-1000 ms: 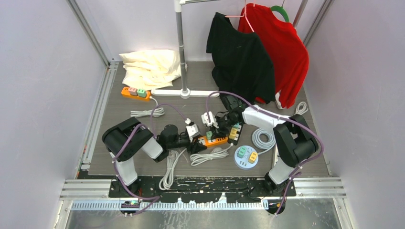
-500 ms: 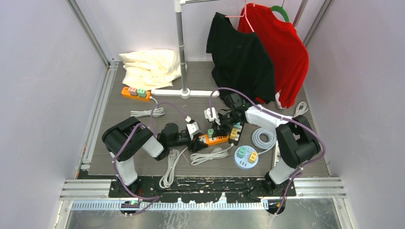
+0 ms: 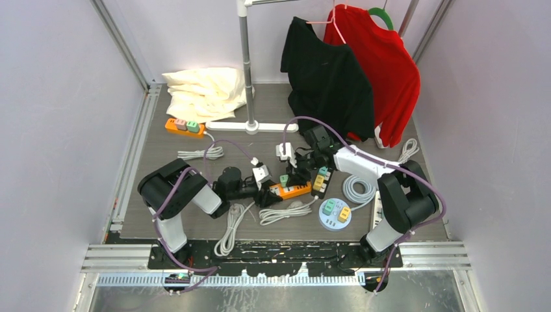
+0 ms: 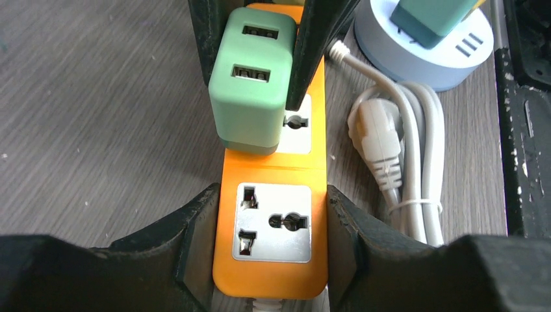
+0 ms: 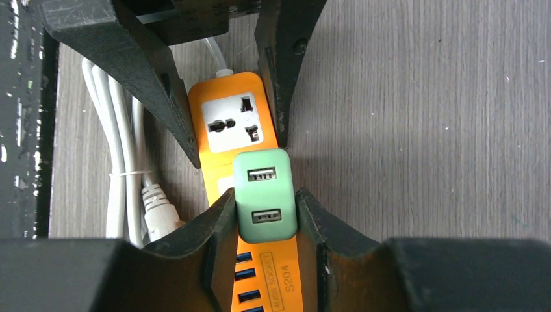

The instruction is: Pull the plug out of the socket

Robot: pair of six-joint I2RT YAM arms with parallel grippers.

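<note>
Pinching green plug between right fingers

The plug is soft green, and the power strip under it is bright orange with white squares. The table is grey with thin wood lines. The cable is white, and the round socket hub looks pale blue, maybe grey.
</note>
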